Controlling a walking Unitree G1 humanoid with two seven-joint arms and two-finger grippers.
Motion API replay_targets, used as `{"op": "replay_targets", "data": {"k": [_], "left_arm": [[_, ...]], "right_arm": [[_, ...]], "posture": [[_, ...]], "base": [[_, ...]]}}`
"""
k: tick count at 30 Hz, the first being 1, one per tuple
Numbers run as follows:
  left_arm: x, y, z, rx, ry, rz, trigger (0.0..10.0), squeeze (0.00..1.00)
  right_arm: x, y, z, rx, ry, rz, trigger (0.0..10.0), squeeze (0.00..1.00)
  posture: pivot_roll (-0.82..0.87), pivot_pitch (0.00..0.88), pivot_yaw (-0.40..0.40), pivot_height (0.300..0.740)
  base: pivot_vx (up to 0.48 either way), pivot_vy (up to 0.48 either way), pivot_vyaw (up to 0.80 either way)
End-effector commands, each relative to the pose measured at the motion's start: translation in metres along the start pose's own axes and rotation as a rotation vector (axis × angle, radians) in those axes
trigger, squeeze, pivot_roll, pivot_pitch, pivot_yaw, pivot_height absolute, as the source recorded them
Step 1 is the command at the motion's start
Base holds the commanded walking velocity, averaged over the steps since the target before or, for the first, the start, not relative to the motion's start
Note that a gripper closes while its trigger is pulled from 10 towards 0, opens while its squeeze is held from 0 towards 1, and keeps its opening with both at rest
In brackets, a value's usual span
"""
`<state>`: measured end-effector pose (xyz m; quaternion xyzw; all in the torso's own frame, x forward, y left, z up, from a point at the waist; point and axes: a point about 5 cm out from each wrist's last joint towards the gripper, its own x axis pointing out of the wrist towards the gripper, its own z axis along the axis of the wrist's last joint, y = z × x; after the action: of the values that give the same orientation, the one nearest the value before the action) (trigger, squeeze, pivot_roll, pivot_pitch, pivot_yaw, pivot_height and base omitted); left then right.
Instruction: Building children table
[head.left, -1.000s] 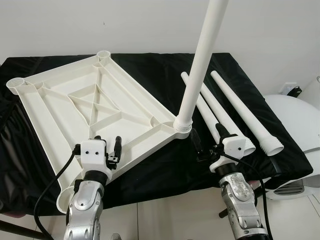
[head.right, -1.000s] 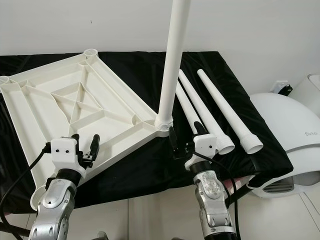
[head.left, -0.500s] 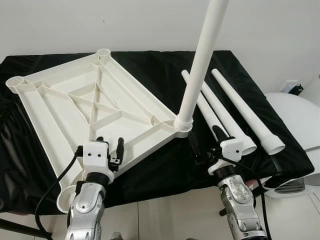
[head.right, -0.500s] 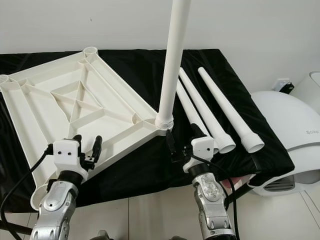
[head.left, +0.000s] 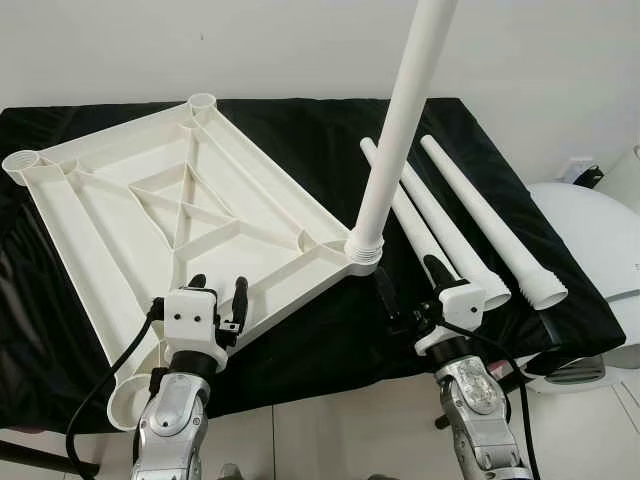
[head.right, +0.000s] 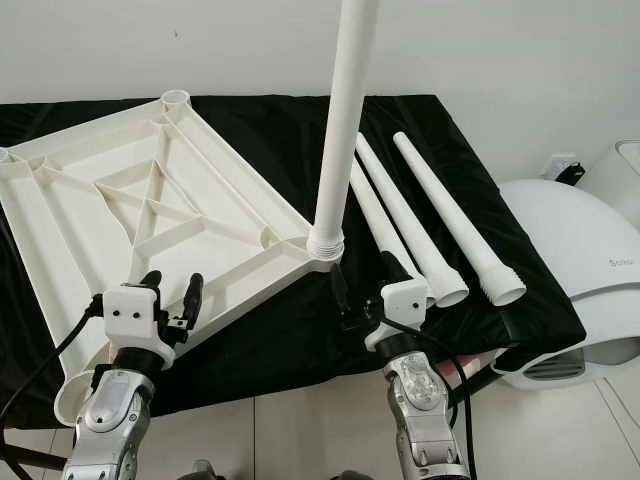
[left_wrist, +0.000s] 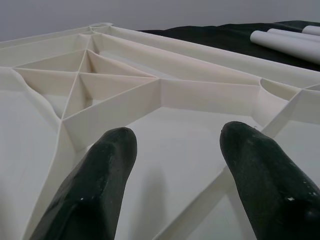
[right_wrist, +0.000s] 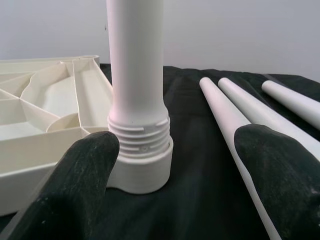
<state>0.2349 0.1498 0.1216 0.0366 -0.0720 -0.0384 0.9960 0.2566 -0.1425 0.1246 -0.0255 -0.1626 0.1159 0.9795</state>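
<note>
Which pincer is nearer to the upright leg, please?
Right. The right pincer sits open just in front of the upright leg; the left pincer hovers open over the tabletop's near edge.

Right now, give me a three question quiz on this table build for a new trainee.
1. True or false: the upright leg stands in a corner socket of the tabletop.
2. How many loose legs lie on the black cloth? A) one B) two C) three
3. Fill in: the right gripper, its fingers open, faces the upright leg's ____ base.

The left gripper is open over the tabletop's ribs.

Key: 1 true; 2 C; 3 threaded
</note>
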Motion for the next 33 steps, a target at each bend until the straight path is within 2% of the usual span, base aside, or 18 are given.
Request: {"op": "replay_targets", "data": {"k": [1,7,14,19,23,30,33], "left_arm": [[-0.002,0.0,-0.01,0.01,0.046,0.026,10.0,0.0],[0.0,-0.001,-0.02,0.015,0.078,0.039,10.0,0.0],[0.0,-0.002,-0.02,0.012,0.074,0.038,10.0,0.0],[-0.002,0.001,-0.03,0.01,0.109,0.057,10.0,0.0],[-0.003,0.013,-0.04,-0.004,0.151,0.125,10.0,0.0],[-0.003,0.031,-0.046,-0.025,0.183,0.232,10.0,0.0],[-0.003,0.034,-0.046,-0.023,0.183,0.242,10.0,0.0]], "right_arm": [[0.0,-0.001,-0.001,0.007,-0.002,-0.012,10.0,0.0],[0.005,0.0,0.003,0.015,-0.025,-0.021,10.0,0.0],[0.007,-0.002,0.003,0.01,-0.032,-0.022,10.0,0.0],[0.009,-0.003,0.005,0.007,-0.042,-0.024,10.0,0.0],[0.01,-0.005,0.005,0.0,-0.044,-0.033,10.0,0.0],[0.012,-0.008,0.006,-0.007,-0.05,-0.045,10.0,0.0],[0.012,-0.009,0.007,-0.009,-0.052,-0.049,10.0,0.0]], "posture": [[0.04,0.106,-0.016,0.74],[0.03,0.106,-0.017,0.74],[0.03,0.104,-0.019,0.74],[0.03,0.1,-0.02,0.74],[0.03,0.099,-0.02,0.74],[0.03,0.107,-0.02,0.74],[0.03,0.108,-0.018,0.74]], "base": [[0.0,0.0,0.0],[0.0,0.0,0.0],[0.0,0.0,0.0],[0.0,0.0,0.0],[0.0,0.0,0.0],[0.0,0.0,0.0],[0.0,0.0,0.0]]}}
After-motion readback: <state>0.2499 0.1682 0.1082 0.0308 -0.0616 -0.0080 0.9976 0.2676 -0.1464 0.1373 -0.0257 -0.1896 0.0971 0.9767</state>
